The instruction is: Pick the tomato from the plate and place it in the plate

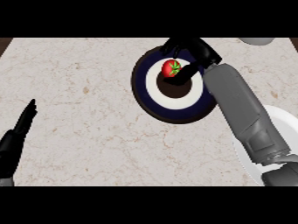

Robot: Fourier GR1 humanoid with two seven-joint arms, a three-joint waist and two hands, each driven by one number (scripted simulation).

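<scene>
The tomato (171,68), red with a green star-shaped calyx facing up, sits over the upper part of the dark plate (141,87), above its white inner ring and just beside its dark centre; whether it rests on the plate or is raised off it cannot be told from this view. The right hand (193,50) is curled round it, its black fingers arching over the tomato from the far side and its thumb coming up against it from the near side, so the tomato is clamped between them and partly hidden. The dark plate has a navy rim and lies toward the far right of the marble counter (93,109). The grey right forearm (238,103) runs from the hand down to the view's lower right, crossing the plate's right rim. Under that forearm, at the counter's right edge, lies 1 white plate (294,127), near the dark one but apart from it. The left hand (10,146) rests at the lower left, well apart from both plates, its fingers straight and together, pointing away.
</scene>
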